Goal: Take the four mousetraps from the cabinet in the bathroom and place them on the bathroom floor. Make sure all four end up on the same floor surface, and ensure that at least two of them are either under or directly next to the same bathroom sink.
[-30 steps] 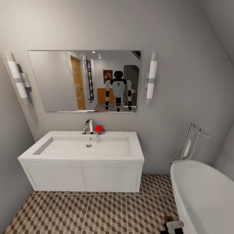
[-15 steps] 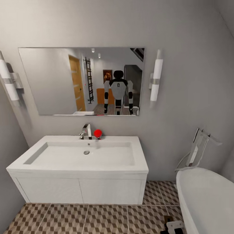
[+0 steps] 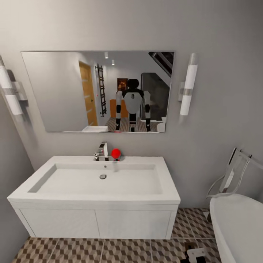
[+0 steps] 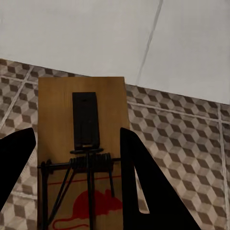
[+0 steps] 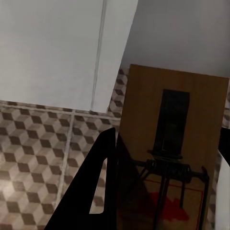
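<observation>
The head view faces the white sink [image 3: 95, 182], whose two-door cupboard is fully in view. A chrome tap [image 3: 102, 151] stands at the back of the basin with a small red ball [image 3: 115, 153] just beside it. Above hangs a mirror [image 3: 65, 91] flanked by two tube lamps; the left lamp [image 3: 9, 93] is partly cut off. The mirror reflects the robot standing on the patterned floor, too small to make out its grippers. At the right the white bathtub [image 3: 237, 226] is only partly in view. At the bottom edge, near the tub, a bit of the right gripper [image 3: 195, 255] pokes in, mostly cropped.

In the left wrist view, the left gripper [image 4: 76, 182] has its jaws clenched on a mousetrap [image 4: 81, 158], one dark finger on each long edge; the trap's lower end is cut off. Beyond it lie the tiled floor [image 4: 182, 139] and the white cupboard doors.

In the right wrist view, the right gripper [image 5: 167, 187] holds a second mousetrap [image 5: 172, 143]; one finger presses its edge, the other is barely visible at the picture's border, so the grip shows from one side only.
</observation>
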{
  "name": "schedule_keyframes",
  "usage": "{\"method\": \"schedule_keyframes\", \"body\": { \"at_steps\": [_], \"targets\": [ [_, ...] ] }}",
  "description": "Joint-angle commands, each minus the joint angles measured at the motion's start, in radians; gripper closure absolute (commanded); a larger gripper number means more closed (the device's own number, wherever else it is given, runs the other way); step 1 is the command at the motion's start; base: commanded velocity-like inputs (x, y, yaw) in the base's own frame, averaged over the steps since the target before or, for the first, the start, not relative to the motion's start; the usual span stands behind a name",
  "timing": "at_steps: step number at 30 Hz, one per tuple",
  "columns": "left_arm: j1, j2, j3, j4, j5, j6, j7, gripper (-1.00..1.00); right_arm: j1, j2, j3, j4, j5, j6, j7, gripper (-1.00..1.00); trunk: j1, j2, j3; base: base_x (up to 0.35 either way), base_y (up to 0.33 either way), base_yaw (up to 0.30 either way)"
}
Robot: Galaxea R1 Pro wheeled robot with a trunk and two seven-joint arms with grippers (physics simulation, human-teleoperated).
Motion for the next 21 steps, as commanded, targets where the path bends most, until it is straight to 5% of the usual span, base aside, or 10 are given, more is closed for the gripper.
{"method": "schedule_keyframes", "body": {
  "at_steps": [1, 21],
  "targets": [
    [-0.002, 0.000, -0.004, 0.004, 0.011, -0.005, -0.009, 1.00, -0.002, 0.000, 0.009, 0.004, -0.010, -0.006, 0.002, 1.00, 0.001, -0.002, -0.002, 0.021, 0.037, 0.000],
    [-0.002, 0.000, -0.006, 0.004, 0.011, -0.005, -0.009, 1.00, -0.002, 0.000, 0.010, 0.004, -0.008, -0.005, 0.002, 1.00, 0.001, -0.002, -0.002, 0.002, 0.004, 0.000]
  ]
}}
